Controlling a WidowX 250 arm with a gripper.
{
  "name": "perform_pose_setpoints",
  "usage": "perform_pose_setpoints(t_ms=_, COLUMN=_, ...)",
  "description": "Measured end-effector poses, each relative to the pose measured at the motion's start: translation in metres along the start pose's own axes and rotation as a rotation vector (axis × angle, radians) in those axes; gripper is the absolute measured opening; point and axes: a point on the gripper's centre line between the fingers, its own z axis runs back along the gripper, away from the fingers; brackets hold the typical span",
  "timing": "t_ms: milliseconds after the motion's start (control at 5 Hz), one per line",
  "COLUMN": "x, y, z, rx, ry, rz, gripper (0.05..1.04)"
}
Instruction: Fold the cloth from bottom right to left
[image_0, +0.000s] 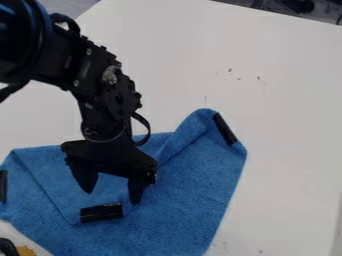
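The gripper (112, 196) hangs over the middle of the blue cloth (180, 210), its two fingers spread apart with nothing held between them. Just below the fingertips, a black clip or strip (101, 213) lies on a folded-over part of the cloth. A second black strip (225, 129) sits on the cloth's raised upper right corner, and a third (3, 186) on its left edge. Creases run across the upper right and left parts of the cloth. Whether the fingertips touch the cloth, I cannot tell.
The white table (280, 100) extends around the cloth, with small dark specks (259, 79) on it. At the lower left corner there is an orange-yellow item (27, 251) beside a dark object. Dark items lie beyond the table's top right edge.
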Motion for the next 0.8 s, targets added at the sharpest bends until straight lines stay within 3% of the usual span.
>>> perform_pose_setpoints(t_ms=200, x=-0.003, y=0.0, z=-0.002, rx=0.004, ry=0.014, rz=0.009, gripper=1.0)
perform_pose_setpoints(t_ms=600, x=-0.023, y=-0.025, z=0.017, rx=0.021, ry=-0.006, rz=0.036, gripper=1.0)
perform_pose_setpoints(t_ms=800, x=-0.045, y=-0.044, z=0.018, rx=-0.014, ry=0.022, rz=0.068, gripper=1.0)
